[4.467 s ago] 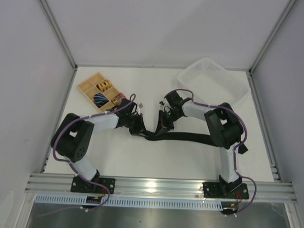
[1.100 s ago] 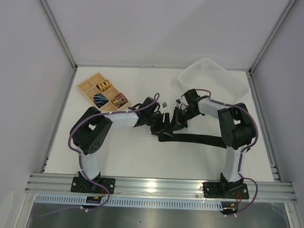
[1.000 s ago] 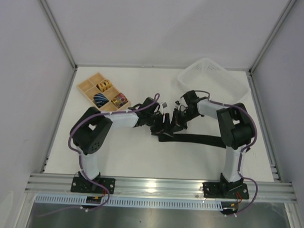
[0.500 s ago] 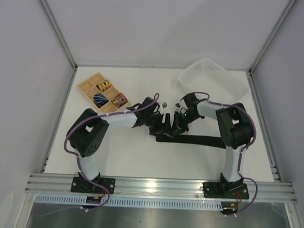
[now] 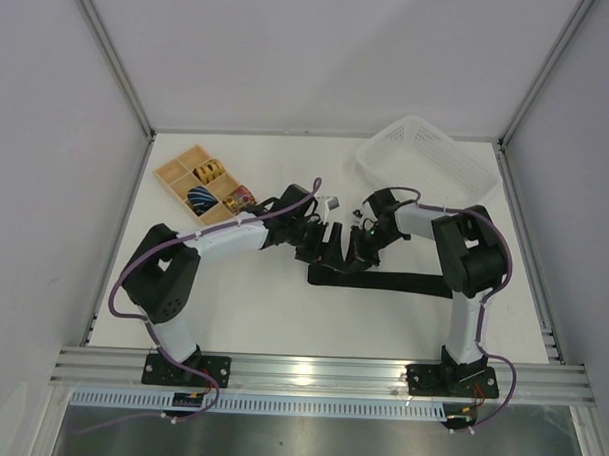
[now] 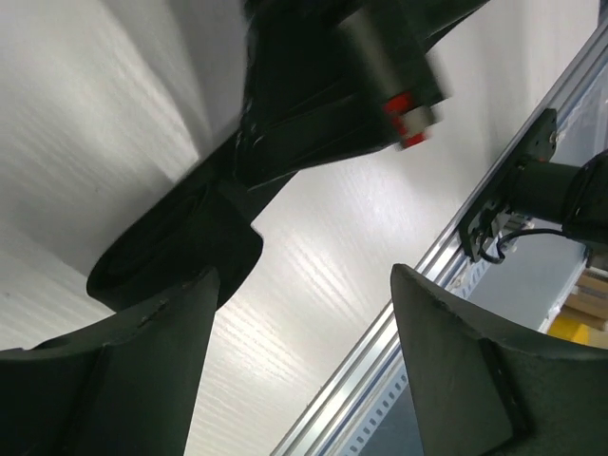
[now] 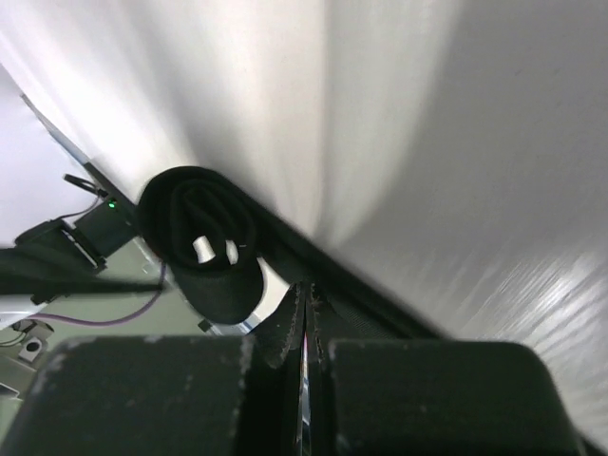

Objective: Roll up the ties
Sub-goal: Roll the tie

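A black tie (image 5: 403, 282) lies as a flat strip across the middle of the table, its left end wound into a small coil (image 7: 199, 242). In the left wrist view the coil (image 6: 180, 252) sits just past my left finger (image 6: 114, 380). My left gripper (image 5: 322, 251) is open, with only bare table in the gap (image 6: 304, 285). My right gripper (image 5: 355, 258) is shut, its tips (image 7: 305, 309) down at the tie's strip (image 7: 380, 304) right beside the coil. The two grippers almost meet over the coiled end.
A wooden compartment tray (image 5: 174, 173) at the back left holds rolled ties: a yellow one (image 5: 208, 170), a blue one (image 5: 200, 197) and a reddish one (image 5: 237, 199). A white mesh basket (image 5: 486, 179) stands at the back right. The aluminium rail (image 6: 446, 256) runs along the near edge.
My left gripper has opened wider and its arm has stretched out towards the coil. The right gripper stays shut and has shifted slightly to the right.
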{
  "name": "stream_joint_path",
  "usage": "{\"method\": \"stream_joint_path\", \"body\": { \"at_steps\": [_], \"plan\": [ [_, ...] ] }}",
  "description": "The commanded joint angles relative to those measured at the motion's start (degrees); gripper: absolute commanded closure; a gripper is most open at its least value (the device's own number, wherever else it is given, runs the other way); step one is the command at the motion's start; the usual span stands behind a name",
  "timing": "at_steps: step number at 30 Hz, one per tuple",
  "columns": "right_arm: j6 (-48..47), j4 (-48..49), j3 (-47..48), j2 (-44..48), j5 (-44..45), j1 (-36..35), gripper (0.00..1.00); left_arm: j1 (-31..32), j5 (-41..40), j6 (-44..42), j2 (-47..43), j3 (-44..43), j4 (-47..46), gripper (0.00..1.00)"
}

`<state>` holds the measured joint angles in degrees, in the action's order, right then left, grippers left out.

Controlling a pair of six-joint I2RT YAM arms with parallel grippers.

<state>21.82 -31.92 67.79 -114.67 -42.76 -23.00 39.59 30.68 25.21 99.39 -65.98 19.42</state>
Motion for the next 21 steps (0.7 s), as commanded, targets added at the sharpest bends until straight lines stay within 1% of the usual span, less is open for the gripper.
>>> {"method": "stream_joint_path", "body": {
  "at_steps": [1,3,4,6,8,9,12,14,15,18,21],
  "plan": [
    [2.08,1.34,0.32,5.86,0.23,0.42,1.0,-0.04,2.54,2.72,-0.42,5.06,-4.9,0.21],
    [2.78,0.55,0.94,6.74,-0.65,0.42,1.0,-0.04,1.94,3.88,-4.37,8.04,-8.07,0.21],
    [3.05,0.55,1.46,7.61,-0.74,0.42,1.0,-0.22,0.19,3.71,-6.3,8.66,-8.43,0.21],
    [3.75,0.72,1.56,8.5,-1.53,0.33,1.0,-0.31,-0.96,2.48,-10.86,8.41,-7.47,0.18],
    [4.28,1.16,1.99,8.59,-2.76,0.07,1.0,-0.39,-2.63,0.37,-13.34,7.36,-4.94,0.16],
    [4.54,1.42,2.26,8.24,-4.59,-0.2,0.99,-0.39,-3.25,-1.11,-15.35,5.96,-3.96,0.15],
    [4.37,0.72,4.28,6.13,-6.89,-2.13,0.98,-1.09,-4.83,-2.79,-17.12,3.93,-0.01,0.12],
    [4.89,0.72,5.07,6.21,-5.94,-3.35,0.98,-1.97,-5.01,-3.24,-18.0,3.66,2.11,0.12],
    [5.16,0.89,5.07,6.56,-4.62,-3.54,0.98,-2.24,-4.93,-3.5,-18.36,3.92,2.55,0.12],
    [7.09,3.96,4.02,8.14,-5.04,-3.97,0.98,-3.73,-5.97,-5.25,-20.11,5.41,3.78,0.12],
    [7.53,4.15,4.72,6.4,-6.36,-4.76,0.97,-6.18,-4.85,-7.45,-21.43,7.08,3.79,0.09]
  ]
}}
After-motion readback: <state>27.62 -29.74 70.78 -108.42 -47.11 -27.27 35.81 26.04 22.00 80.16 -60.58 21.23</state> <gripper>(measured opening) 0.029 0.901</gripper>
